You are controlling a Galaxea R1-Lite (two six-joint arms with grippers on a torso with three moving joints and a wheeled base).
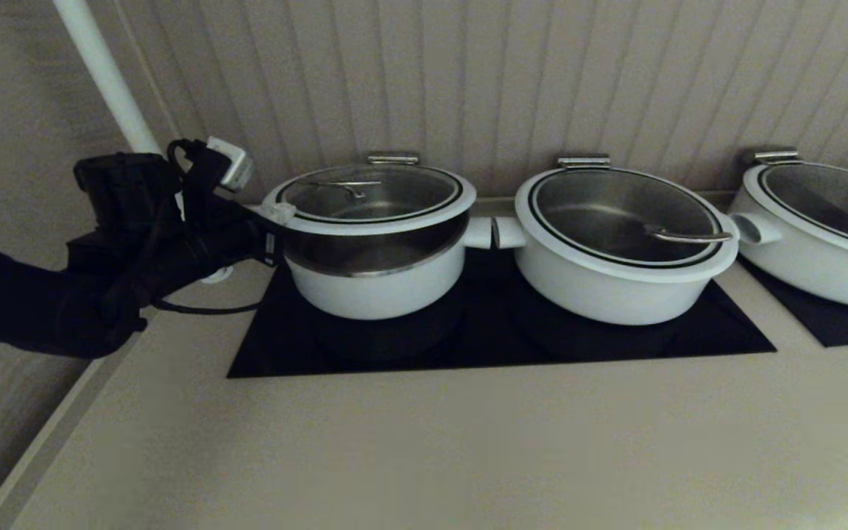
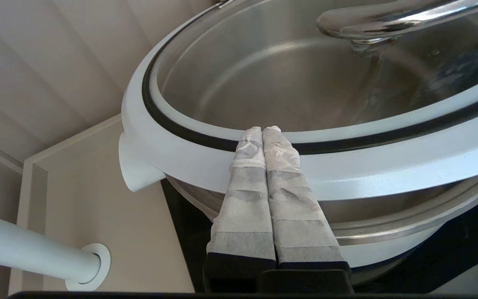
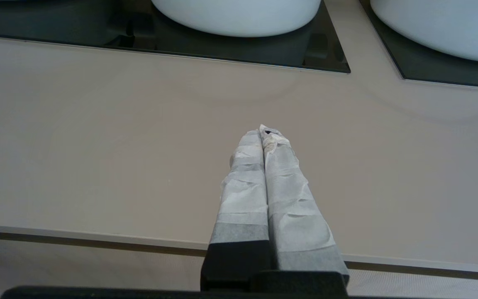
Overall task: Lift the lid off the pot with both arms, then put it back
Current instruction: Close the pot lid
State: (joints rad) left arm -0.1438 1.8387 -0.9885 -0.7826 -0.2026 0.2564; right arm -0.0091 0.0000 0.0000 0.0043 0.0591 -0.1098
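Note:
The pot (image 1: 376, 283) stands at the left of the black cooktop. Its lid (image 1: 372, 213), glass with a white rim and a steel bar handle (image 1: 339, 184), sits raised above the pot's white body, with a band of steel showing between them. My left gripper (image 1: 277, 212) is at the lid's left edge. In the left wrist view its fingers are shut together, and the left gripper (image 2: 263, 129) lies against the lid's white rim (image 2: 388, 166) with its tips reaching the black ring. My right gripper (image 3: 266, 132) is shut and empty, low over the beige counter near its front edge, out of the head view.
A wider white pot (image 1: 615, 250) with its lid stands right beside the small pot, and another (image 1: 821, 228) is at the far right. A white pole (image 1: 104, 73) rises behind my left arm. A panelled wall is close behind the pots. Beige counter (image 3: 139, 145) lies in front.

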